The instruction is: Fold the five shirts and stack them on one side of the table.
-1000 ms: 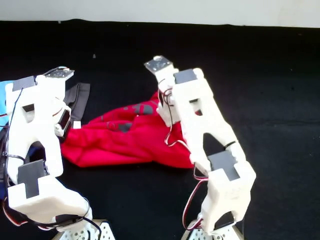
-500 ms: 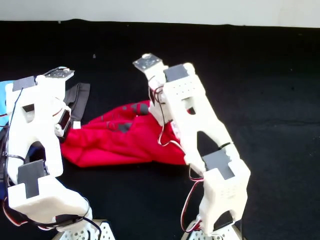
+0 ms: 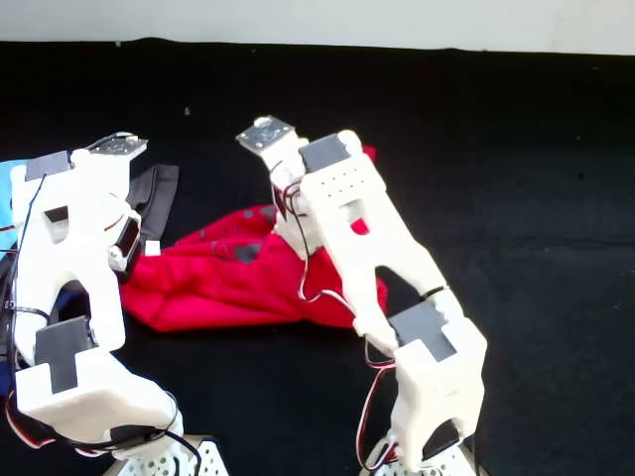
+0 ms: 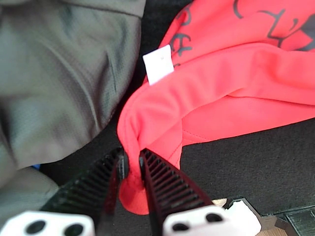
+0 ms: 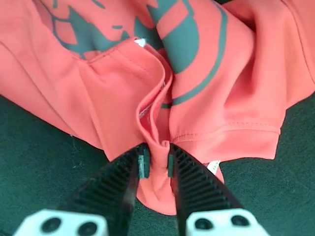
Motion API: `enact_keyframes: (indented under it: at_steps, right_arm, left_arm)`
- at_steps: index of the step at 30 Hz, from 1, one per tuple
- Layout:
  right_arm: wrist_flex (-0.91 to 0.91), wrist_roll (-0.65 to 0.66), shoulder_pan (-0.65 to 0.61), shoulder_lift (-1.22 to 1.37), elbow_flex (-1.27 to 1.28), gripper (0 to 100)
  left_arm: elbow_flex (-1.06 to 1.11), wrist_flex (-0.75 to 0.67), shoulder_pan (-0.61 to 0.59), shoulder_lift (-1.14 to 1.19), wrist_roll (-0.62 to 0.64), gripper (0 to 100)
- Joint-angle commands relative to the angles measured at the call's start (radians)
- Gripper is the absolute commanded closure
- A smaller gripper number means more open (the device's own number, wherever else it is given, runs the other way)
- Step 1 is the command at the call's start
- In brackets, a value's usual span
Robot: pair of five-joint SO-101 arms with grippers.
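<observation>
High view: black table (image 3: 536, 149) fills the frame; pale wall (image 3: 397, 20) runs along the top edge; red shirt (image 3: 218, 283) lies crumpled at centre left, between the left arm (image 3: 69, 258) and the right arm (image 3: 377, 248); grey shirt (image 3: 159, 193) lies at upper left, just beside the red one; blue cloth (image 3: 10, 178) shows at the left edge.

Left wrist view: left gripper (image 4: 132, 164) pinches a fold at the red shirt's edge, lower centre; a white tag (image 4: 159, 64) sits above it, no writing legible; dark print at upper right, not legible.

Right wrist view: right gripper (image 5: 155, 164) pinches a raised ridge of the red shirt, lower centre; dark print (image 5: 187, 39) above, not legible.

Change: the right arm has swung toward the frame's left over the last second, and red fabric now shows behind its upper link; the left arm has kept its place.
</observation>
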Motion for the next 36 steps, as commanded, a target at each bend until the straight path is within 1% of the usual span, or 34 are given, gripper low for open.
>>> enact_keyframes:
  at_steps: [1,4,5,6,7,8,11,17,24,28,36]
  right_arm:
    - [0.015,0.009,-0.012,-0.010,-0.047,92.4]
    - [0.015,0.009,-0.016,-0.010,-0.050,93.0]
    - [0.016,0.009,-0.016,-0.013,-0.058,94.7]
    - [0.025,0.009,-0.013,-0.016,-0.067,98.5]
    - [0.038,0.009,-0.008,-0.022,-0.097,99.7]
    - [0.059,0.009,0.008,-0.041,-0.133,98.8]
    - [0.084,0.009,0.088,-0.114,-0.242,99.3]
    - [0.096,0.015,0.255,-0.206,-0.386,99.3]
    - [0.054,0.011,0.443,-0.228,-0.613,99.3]
    - [0.054,0.011,0.504,-0.231,-0.763,99.3]
    - [0.064,0.011,0.584,-0.232,-1.129,99.3]
  left_arm:
    - [-0.007,0.000,-0.005,-0.004,0.006,99]
    - [-0.007,0.000,-0.005,-0.004,0.006,99]
    - [-0.007,0.000,-0.005,-0.004,0.006,99]
    - [-0.008,0.000,-0.007,-0.005,0.006,99]
    - [-0.008,0.000,-0.007,-0.012,0.006,99]
    - [-0.010,0.002,-0.008,-0.013,0.006,99]
    - [-0.053,0.015,-0.008,-0.028,0.006,99]
    - [-0.263,0.137,0.016,-0.153,0.008,99]
    - [-0.443,0.149,0.022,-0.317,0.009,99]
    - [-0.541,0.147,0.045,-0.390,0.009,99]
    - [-0.730,0.143,0.081,-0.532,0.009,99]
